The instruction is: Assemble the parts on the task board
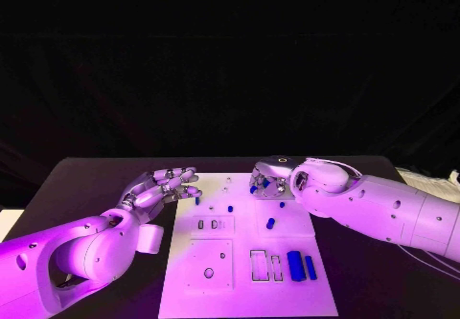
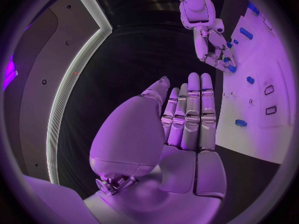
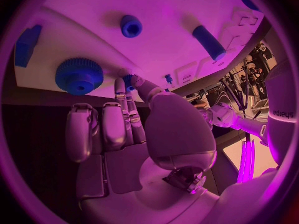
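Behind the right robot hand (image 1: 271,181), a half-hidden pinched blue part (image 1: 254,189); left robot hand (image 1: 165,187) empty, fingers apart.

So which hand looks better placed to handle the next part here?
Probably the right. The right hand is over the far end of the task board, its fingertips at a small blue part. The left hand hangs at the board's left edge, fingers spread, holding nothing.
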Controlling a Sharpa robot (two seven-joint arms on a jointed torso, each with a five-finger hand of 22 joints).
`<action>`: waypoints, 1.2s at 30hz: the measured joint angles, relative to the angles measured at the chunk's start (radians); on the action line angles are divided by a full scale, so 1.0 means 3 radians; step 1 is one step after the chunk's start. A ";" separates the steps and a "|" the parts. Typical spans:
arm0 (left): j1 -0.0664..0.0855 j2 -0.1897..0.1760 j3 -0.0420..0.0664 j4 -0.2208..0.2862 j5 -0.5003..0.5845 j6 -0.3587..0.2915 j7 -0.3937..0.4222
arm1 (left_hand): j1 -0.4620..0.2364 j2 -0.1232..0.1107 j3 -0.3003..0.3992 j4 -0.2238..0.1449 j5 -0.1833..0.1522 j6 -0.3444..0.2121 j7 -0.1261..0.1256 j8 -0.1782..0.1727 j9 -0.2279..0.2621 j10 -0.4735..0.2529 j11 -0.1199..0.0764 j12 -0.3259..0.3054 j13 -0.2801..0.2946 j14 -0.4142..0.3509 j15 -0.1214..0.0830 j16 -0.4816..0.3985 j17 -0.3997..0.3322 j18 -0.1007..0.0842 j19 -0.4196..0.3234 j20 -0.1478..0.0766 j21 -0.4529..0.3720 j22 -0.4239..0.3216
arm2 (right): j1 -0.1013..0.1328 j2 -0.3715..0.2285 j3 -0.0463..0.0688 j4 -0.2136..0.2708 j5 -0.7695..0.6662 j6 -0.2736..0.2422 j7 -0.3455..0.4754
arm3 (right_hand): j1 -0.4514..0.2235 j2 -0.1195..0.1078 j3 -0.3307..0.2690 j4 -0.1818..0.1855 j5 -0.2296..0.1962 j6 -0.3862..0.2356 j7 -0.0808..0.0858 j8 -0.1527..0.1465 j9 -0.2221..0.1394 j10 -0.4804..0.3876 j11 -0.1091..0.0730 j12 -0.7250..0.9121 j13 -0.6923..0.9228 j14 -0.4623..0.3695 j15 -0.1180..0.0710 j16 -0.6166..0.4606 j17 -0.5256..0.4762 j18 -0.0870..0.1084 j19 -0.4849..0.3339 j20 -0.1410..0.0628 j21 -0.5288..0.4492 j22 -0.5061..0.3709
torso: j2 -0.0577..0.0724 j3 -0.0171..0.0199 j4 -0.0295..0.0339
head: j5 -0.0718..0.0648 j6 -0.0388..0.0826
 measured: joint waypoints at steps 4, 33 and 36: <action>0.0000 0.0000 0.0000 -0.0001 0.0002 0.0000 -0.0009 | 0.0000 0.0000 0.0000 0.0000 0.0000 0.0000 0.0000 0.0000 0.0000 0.0000 0.0000 0.0000 0.0000 0.0000 0.0000 0.0000 0.0000 0.0000 0.0000 0.0000 0.0000 0.0000 | 0.0015 0.0033 0.0009 -0.0013 0.0018 -0.0106 -0.0001 | 0.0012 0.0005 0.0041 0.0031 -0.0104 0.0007 0.0006 -0.0003 0.0000 0.0000 0.0000 0.0000 -0.0003 0.0000 0.0000 0.0017 0.0000 0.0000 0.0000 0.0000 0.0000 0.0006 | 0.0004 -0.0001 0.0003 | 0.0000 0.0008; 0.0002 0.0005 0.0003 0.0032 0.0010 0.0003 -0.0035 | 0.0000 0.0000 0.0013 -0.0013 0.0000 0.0000 0.0000 0.0000 0.0000 -0.0011 0.0011 0.0000 0.0000 0.0000 0.0000 -0.0016 0.0003 0.0000 0.0000 0.0000 0.0000 0.0001 | 0.0070 0.0551 0.0012 -0.0457 -0.0029 -0.0456 -0.0082 | 0.0035 -0.0001 0.0073 0.0045 -0.0165 0.0013 0.0007 -0.0023 0.0000 0.0000 0.0001 0.0000 -0.0004 0.0000 0.0000 0.0017 0.0000 0.0001 0.0000 0.0000 0.0000 0.0010 | 0.0040 -0.0015 0.0038 | 0.0018 0.0019; 0.0002 0.0009 0.0004 0.0029 0.0011 0.0003 -0.0036 | 0.0000 0.0000 0.0013 -0.0013 0.0000 0.0000 0.0000 0.0000 0.0000 -0.0011 0.0011 0.0000 0.0000 0.0000 0.0000 -0.0016 0.0003 0.0000 0.0000 0.0000 0.0000 0.0001 | 0.0070 0.0581 0.0012 -0.0488 -0.0037 -0.0458 -0.0083 | 0.0034 -0.0001 0.0073 0.0045 -0.0169 0.0013 0.0006 -0.0023 0.0000 0.0000 0.0001 0.0000 -0.0003 0.0000 0.0000 0.0017 0.0000 0.0001 0.0000 0.0000 0.0000 0.0010 | 0.0041 -0.0017 0.0037 | 0.0020 0.0020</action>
